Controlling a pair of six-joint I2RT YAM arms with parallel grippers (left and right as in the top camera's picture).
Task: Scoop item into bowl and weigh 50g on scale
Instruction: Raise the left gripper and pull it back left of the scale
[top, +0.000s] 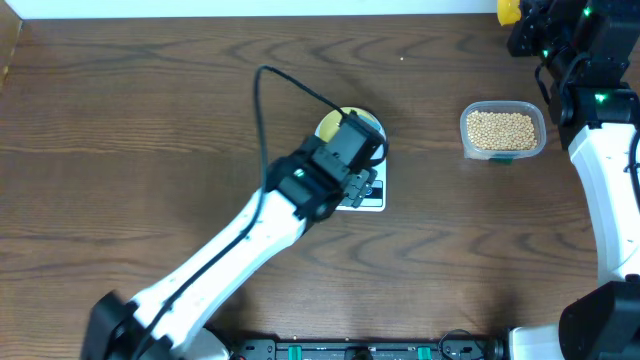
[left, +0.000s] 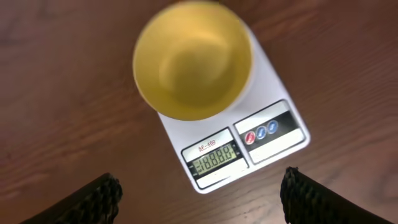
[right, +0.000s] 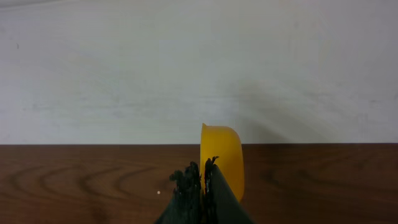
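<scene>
Left fingers (left: 93, 200): spread wide, hovering just off the display end of the scale (left: 258, 93).
Bowl (left: 193, 62): on the scale's other end, beyond the left fingers, mid-counter.
Right fingers (right: 189, 186): clamped on the yellow scoop (right: 224, 155), at the counter's far right corner.
Beans (top: 502, 128): in the clear tub (top: 466, 140), towards the right edge.

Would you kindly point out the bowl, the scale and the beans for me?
bowl (left: 193, 62), left wrist view, on its bare inner floor.
scale (left: 216, 157), left wrist view, on its lit display.
beans (top: 503, 128), overhead view, on the middle of the heap.
</scene>
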